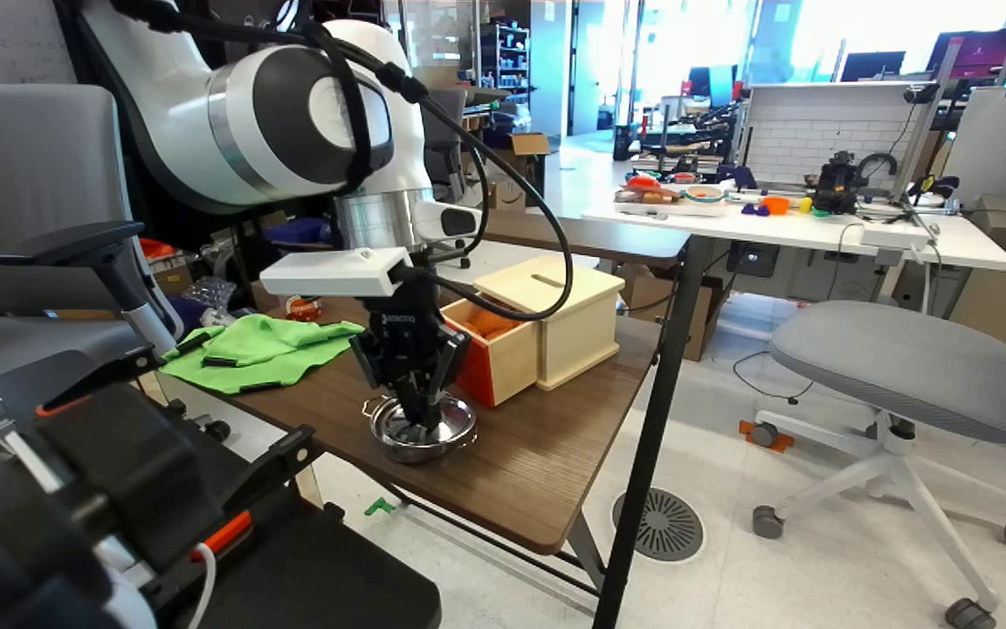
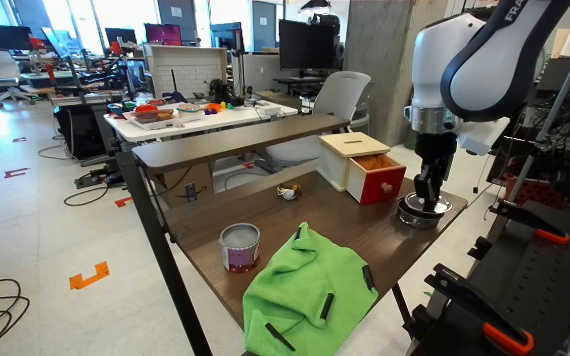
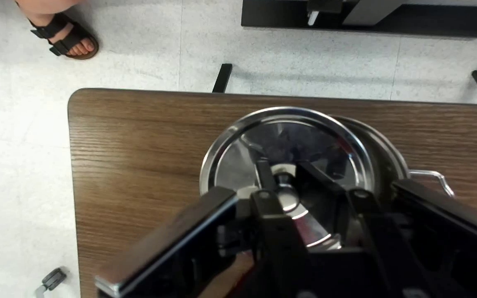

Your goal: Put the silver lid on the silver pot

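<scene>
The black two-fingered end effector (image 3: 284,178) points down above the brown wood-grain worktop (image 3: 131,165), its fingers closed on the middle of the small, round, flattish, shiny silver metal lid (image 3: 290,140). Beneath the lid, near an edge of the worktop, stands the small, shallow, round, shiny silver metal pot (image 2: 416,220). They are off-centre: in the wrist view the lid hides much of the pot and leaves a crescent showing beside a bent silver wire handle (image 3: 427,172). Whether the lid touches the pot's rim cannot be told.

Near the pot, in both exterior views, is a cream wooden box (image 2: 332,165) with a slotted top; its red-fronted drawer (image 2: 376,185) stands out from it, with orange material (image 2: 373,162) inside. In an exterior view, a rumpled bright green cloth (image 2: 309,282) reaches past the worktop's edge, near a round grey-topped tub (image 2: 240,247) with a purple band. A small brown-and-white object (image 2: 290,191), too small to name, lies between the tub and the box.
</scene>
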Tool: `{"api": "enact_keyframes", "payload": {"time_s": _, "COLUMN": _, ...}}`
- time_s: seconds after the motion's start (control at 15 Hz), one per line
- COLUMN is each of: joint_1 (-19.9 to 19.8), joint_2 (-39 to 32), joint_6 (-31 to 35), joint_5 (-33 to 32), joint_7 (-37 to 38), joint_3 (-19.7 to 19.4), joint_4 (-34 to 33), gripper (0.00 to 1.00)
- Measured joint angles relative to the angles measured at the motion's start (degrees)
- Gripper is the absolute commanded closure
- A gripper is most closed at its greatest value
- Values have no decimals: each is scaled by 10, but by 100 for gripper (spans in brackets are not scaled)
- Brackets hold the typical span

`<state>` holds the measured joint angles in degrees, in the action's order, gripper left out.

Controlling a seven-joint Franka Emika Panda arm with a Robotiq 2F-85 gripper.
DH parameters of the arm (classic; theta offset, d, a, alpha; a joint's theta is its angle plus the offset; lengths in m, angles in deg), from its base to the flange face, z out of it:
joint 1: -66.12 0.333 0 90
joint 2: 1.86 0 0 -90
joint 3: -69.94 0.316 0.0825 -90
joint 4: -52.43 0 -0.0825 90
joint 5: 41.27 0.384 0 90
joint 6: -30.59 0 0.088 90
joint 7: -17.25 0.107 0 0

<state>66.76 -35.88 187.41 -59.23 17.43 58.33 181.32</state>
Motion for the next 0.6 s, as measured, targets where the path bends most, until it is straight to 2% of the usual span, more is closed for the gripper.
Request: {"api": "enact_keyframes", "payload": {"time_s": 0.6, "joint_1": 6, "joint_2": -13, "joint_6": 29, "joint_5": 0, "joint_7": 3, "joint_3": 0, "joint_4": -5, "gripper": 94}}
